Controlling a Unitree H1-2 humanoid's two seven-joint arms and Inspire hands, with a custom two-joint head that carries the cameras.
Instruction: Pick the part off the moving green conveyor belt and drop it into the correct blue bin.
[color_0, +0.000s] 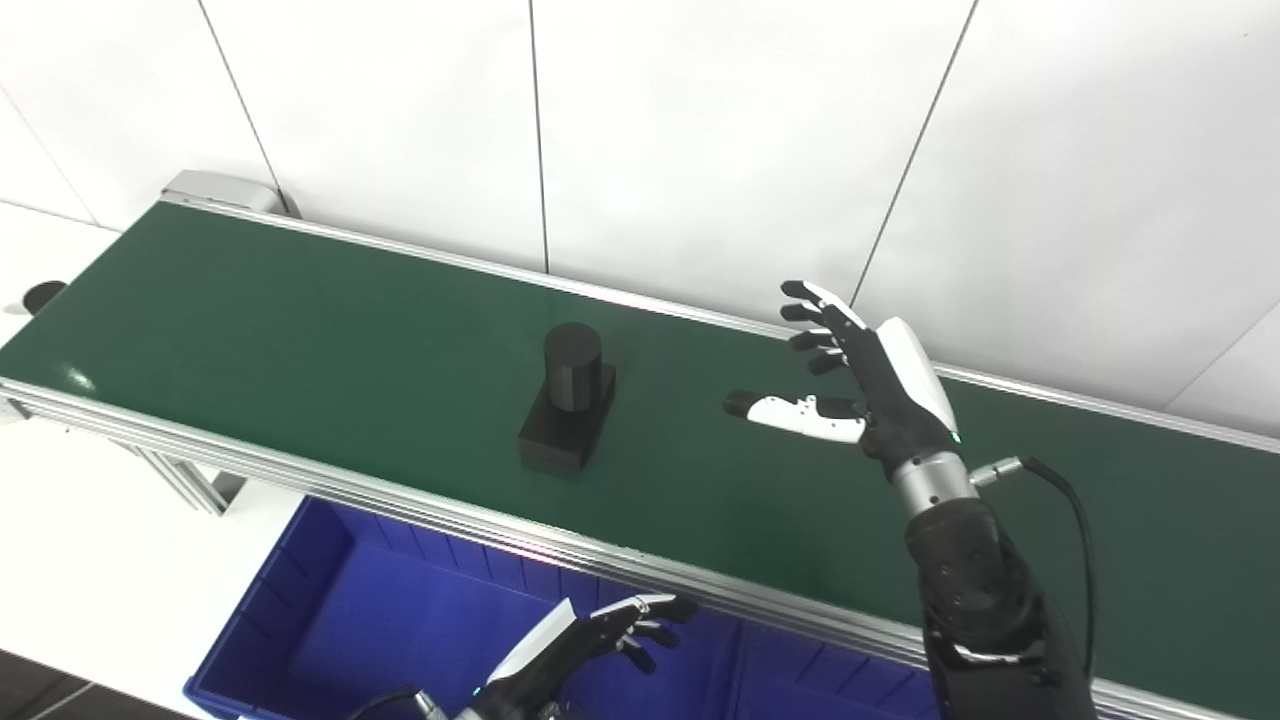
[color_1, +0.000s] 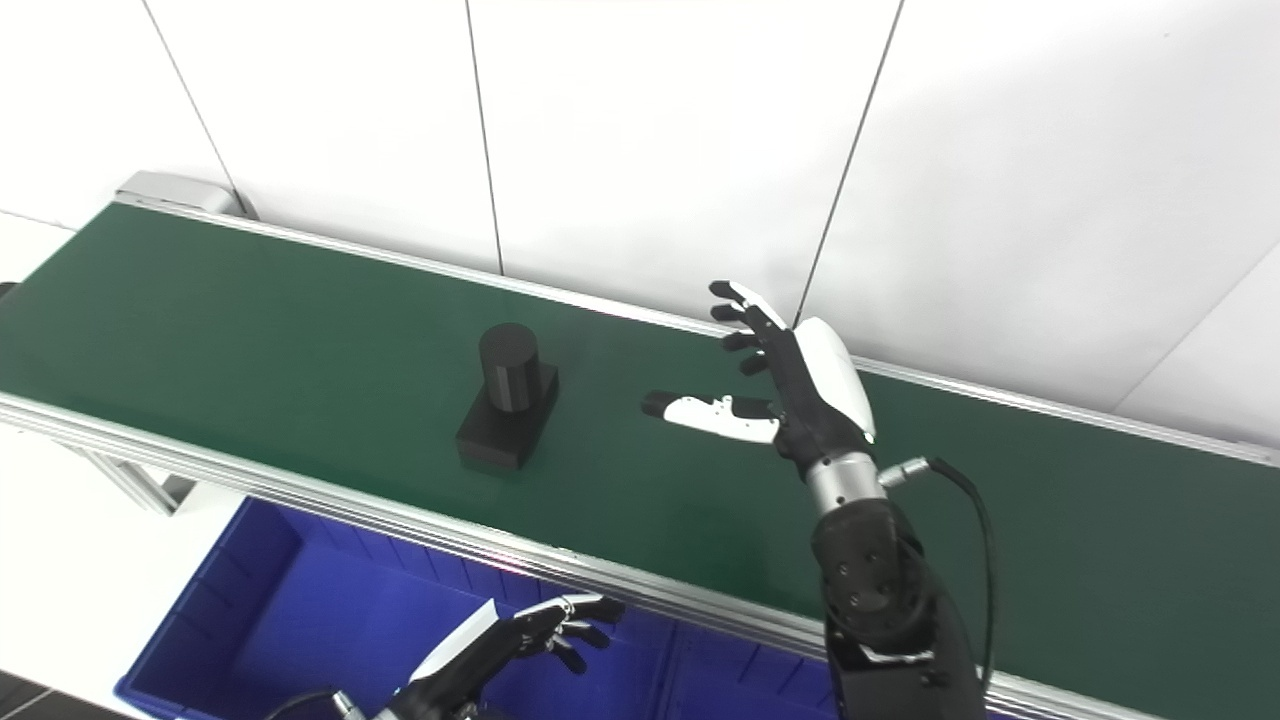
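A black part (color_0: 568, 405), an upright cylinder on a rectangular base, stands on the green conveyor belt (color_0: 300, 340) near the belt's middle. My right hand (color_0: 860, 375) is open above the belt, to the right of the part and apart from it, thumb pointing toward it. My left hand (color_0: 590, 640) is low, over the blue bin (color_0: 330, 610) below the belt's near edge, fingers loosely spread and empty. In the right eye view the part (color_1: 507, 398) and the right hand (color_1: 790, 375) show the same way.
The belt's aluminium near rail (color_0: 400, 500) runs between the bin and the belt. A second blue bin section (color_0: 800, 690) lies to the right of a divider. A white panelled wall (color_0: 700, 150) stands right behind the belt.
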